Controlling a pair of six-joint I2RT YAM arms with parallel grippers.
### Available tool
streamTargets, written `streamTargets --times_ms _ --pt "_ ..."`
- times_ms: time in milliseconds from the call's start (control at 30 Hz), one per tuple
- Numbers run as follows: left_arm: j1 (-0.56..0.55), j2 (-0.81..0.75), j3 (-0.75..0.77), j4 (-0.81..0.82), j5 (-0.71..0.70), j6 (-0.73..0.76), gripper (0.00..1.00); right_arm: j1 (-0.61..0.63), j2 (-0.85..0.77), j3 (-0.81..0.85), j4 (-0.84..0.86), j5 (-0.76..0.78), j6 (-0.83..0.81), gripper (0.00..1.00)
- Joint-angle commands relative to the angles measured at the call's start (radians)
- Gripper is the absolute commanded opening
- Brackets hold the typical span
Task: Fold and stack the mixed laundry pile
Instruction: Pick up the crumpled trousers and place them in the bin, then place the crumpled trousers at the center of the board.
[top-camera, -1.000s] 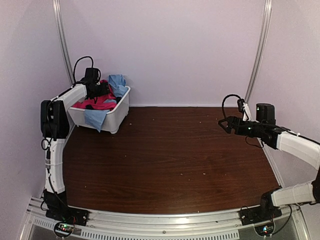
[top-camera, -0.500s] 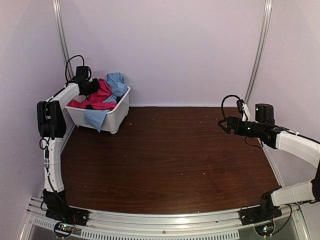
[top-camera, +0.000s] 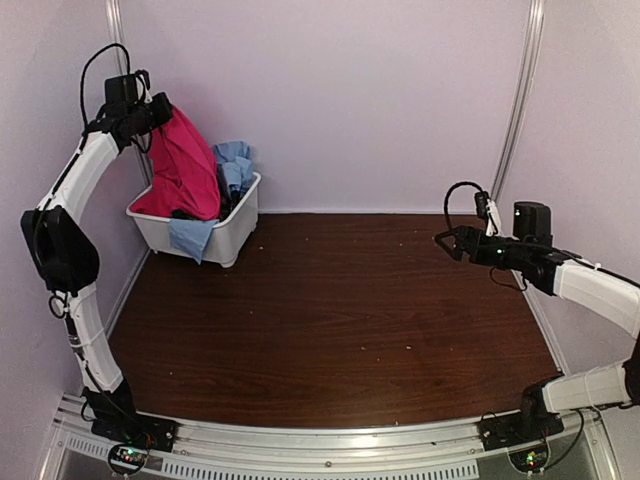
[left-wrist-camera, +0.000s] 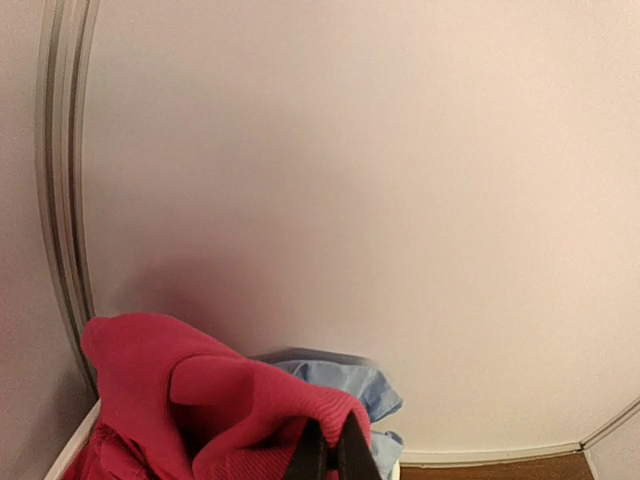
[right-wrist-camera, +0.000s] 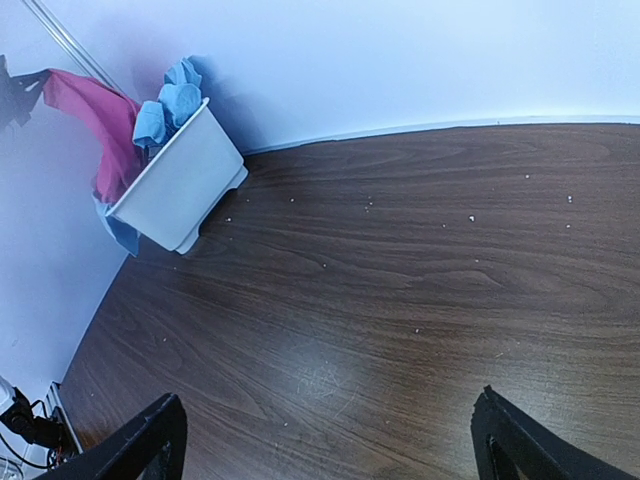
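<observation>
The laundry pile sits in a white tub (top-camera: 232, 235) at the table's back left corner. My left gripper (top-camera: 155, 108) is raised high above the tub, shut on the bright pink-red cloth (top-camera: 185, 170), which hangs down from it into the tub. In the left wrist view the shut fingertips (left-wrist-camera: 332, 455) pinch a fold of that pink-red cloth (left-wrist-camera: 180, 400). A light blue shirt (top-camera: 234, 165) stays in the tub, part of it draped over the front wall. My right gripper (top-camera: 447, 243) hovers open over the right side of the table, holding nothing.
The dark wooden table (top-camera: 340, 320) has small white specks scattered on it. Pale walls close in behind and on both sides. From the right wrist, the tub (right-wrist-camera: 185, 180) with pink cloth (right-wrist-camera: 105, 125) and blue cloth shows far left.
My left gripper shut on the pink-red cloth inside the tub and rose up and to the left, drawing the cloth out so it hangs. The right arm barely moved.
</observation>
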Motion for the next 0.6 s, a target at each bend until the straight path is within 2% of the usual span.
streamTargets --times_ms 0,267,467,567 --pt "0.011 -0.127 0.056 0.213 0.079 -0.019 0.00 0.006 -0.028 0.031 0.028 -0.030 0.018 1.00" --pt "-0.018 -0.194 0.150 0.314 0.302 -0.113 0.00 0.009 0.003 0.026 0.094 -0.075 0.040 1.00" --pt "-0.228 -0.216 0.242 0.349 0.363 -0.050 0.00 0.026 0.033 0.050 0.118 -0.094 0.040 1.00" --pt "-0.340 -0.219 0.245 0.424 0.378 -0.062 0.00 0.030 0.038 0.058 0.126 -0.096 0.043 1.00"
